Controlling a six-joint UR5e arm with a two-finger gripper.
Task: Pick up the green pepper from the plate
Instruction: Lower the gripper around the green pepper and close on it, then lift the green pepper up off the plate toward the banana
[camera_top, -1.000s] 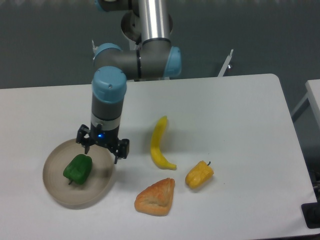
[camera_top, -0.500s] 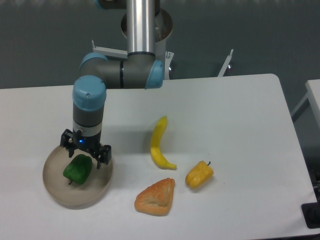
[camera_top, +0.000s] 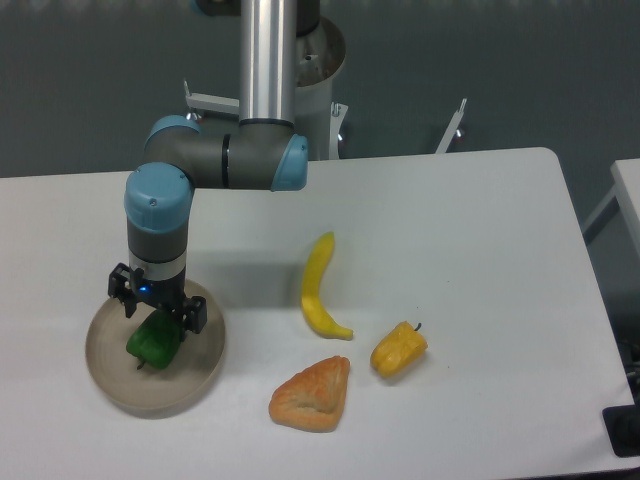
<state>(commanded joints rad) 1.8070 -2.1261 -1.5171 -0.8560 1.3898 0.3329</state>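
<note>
Where claw (camera_top: 158, 312) hangs, green pepper (camera_top: 153, 342) beneath.

Green pepper (camera_top: 152, 343) top hidden behind gripper (camera_top: 155, 312); jaws' contact with it unclear.

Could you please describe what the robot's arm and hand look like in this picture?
The arm has a shiny silver metal tube, dark grey joint housings and light blue caps. The wrist section is grey with a paler band. The hand is small and black with two short fingers, and a tiny blue light glows on its body. No loose cables are visible.
</note>
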